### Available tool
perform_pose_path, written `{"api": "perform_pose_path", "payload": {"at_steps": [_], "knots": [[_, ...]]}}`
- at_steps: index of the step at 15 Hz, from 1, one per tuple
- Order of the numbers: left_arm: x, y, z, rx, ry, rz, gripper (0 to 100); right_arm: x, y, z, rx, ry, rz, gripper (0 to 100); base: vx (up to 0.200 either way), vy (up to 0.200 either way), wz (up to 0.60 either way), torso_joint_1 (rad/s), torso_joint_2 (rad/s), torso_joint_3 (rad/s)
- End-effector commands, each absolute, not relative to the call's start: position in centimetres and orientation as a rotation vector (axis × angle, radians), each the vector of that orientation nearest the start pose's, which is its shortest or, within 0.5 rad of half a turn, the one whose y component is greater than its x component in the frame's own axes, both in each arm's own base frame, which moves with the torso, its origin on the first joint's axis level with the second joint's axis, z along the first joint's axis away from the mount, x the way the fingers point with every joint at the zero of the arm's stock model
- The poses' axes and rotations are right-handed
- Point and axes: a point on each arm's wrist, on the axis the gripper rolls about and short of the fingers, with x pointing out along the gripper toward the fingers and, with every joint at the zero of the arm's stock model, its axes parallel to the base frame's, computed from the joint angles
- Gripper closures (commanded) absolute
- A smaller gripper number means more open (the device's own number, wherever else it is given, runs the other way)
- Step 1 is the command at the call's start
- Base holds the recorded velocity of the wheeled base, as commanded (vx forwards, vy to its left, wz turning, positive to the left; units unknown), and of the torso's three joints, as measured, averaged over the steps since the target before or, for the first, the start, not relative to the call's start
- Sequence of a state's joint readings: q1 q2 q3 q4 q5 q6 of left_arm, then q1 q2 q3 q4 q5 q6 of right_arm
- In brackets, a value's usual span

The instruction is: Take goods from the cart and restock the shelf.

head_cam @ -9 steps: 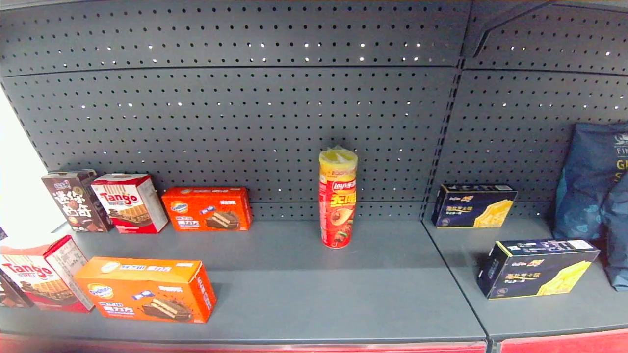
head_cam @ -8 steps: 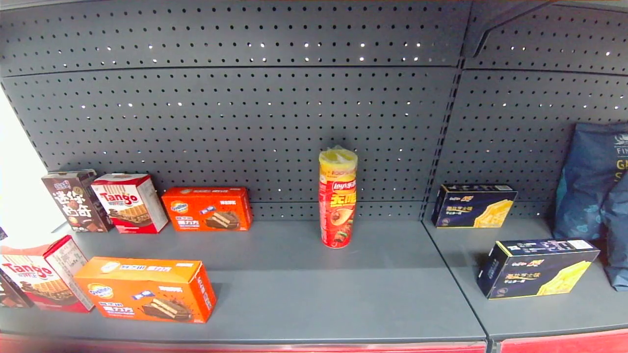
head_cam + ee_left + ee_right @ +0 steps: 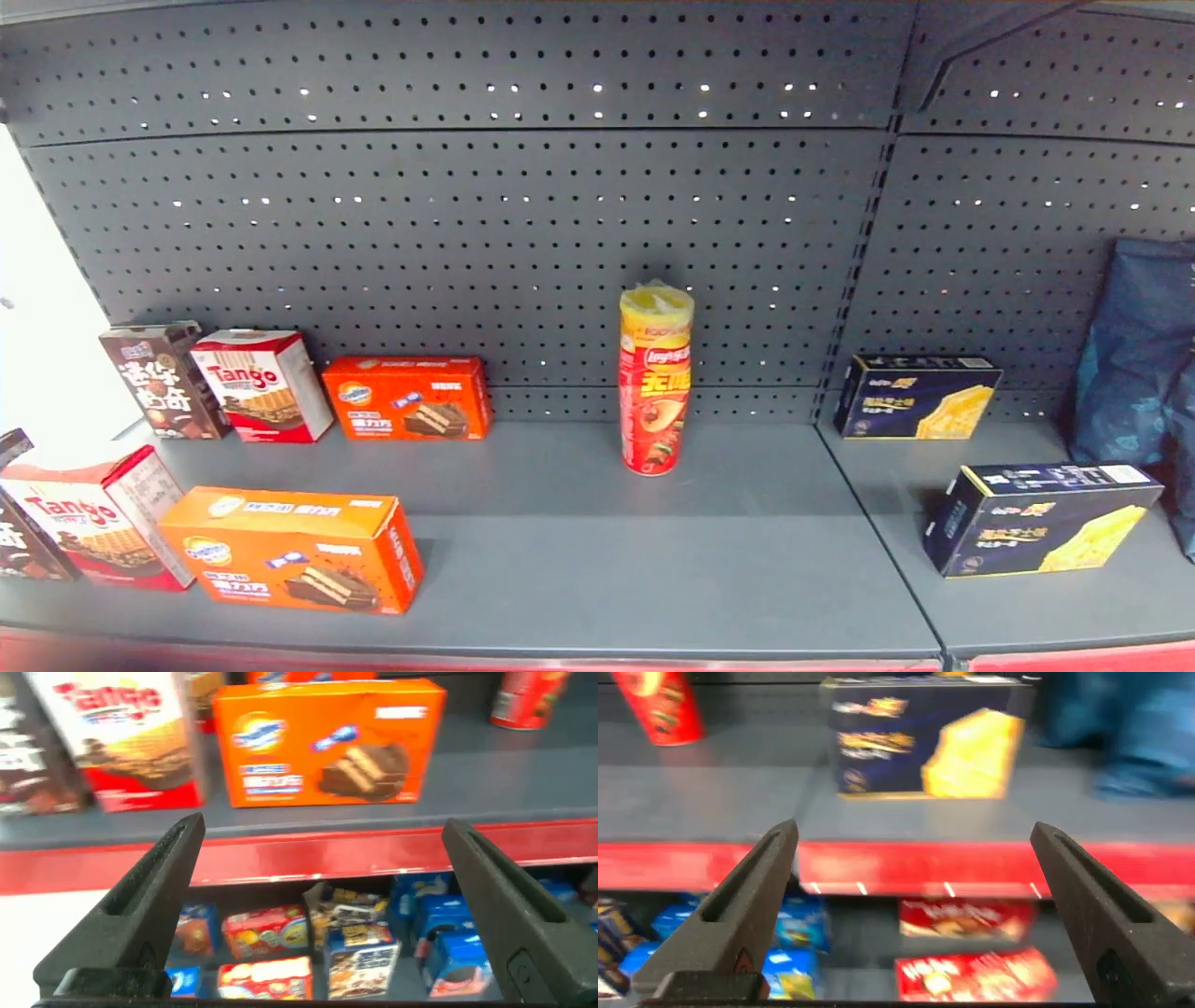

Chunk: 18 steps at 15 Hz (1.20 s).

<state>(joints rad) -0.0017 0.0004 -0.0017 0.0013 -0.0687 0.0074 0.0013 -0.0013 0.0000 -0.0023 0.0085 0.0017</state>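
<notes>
The grey shelf (image 3: 607,551) carries a red chips can (image 3: 656,378) upright at mid-back, two orange cake boxes (image 3: 294,551) (image 3: 406,399) on the left, and two navy boxes (image 3: 920,397) (image 3: 1041,518) on the right. My left gripper (image 3: 322,831) is open and empty, low before the shelf's red front edge (image 3: 327,854), facing the front orange cake box (image 3: 327,742). My right gripper (image 3: 915,829) is open and empty too, level with the red edge (image 3: 906,863) and facing a navy box (image 3: 924,737). The chips can (image 3: 659,705) shows beside it.
Red wafer boxes (image 3: 263,385) (image 3: 93,518) and a brown box (image 3: 163,380) stand at the left, blue bags (image 3: 1139,355) at the far right. A perforated panel (image 3: 467,233) backs the shelf. The lower shelf holds several packs (image 3: 355,952) (image 3: 971,971). Bare shelf lies around the can.
The whole head picture has shifted a little to the right, so the camera moved. Nothing on the shelf has changed place.
</notes>
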Motion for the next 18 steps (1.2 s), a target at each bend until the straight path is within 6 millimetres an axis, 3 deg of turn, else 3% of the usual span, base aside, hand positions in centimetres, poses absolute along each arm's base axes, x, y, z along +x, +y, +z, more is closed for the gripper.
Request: {"api": "perform_pose_path", "payload": {"at_steps": [1,18], "knots": [[-2.30,-0.15,7.57,0.006,0.000,-0.071,0,-2.28,0.01,7.56,0.003,-0.002,0.009,0,0.000,0.000,0.60,-0.007,0.00,0.002],[-2.27,-0.14,7.54,0.005,0.003,-0.066,0,-2.28,0.01,7.58,0.002,-0.003,0.009,0,0.000,0.000,0.60,0.003,0.00,0.002]]}}
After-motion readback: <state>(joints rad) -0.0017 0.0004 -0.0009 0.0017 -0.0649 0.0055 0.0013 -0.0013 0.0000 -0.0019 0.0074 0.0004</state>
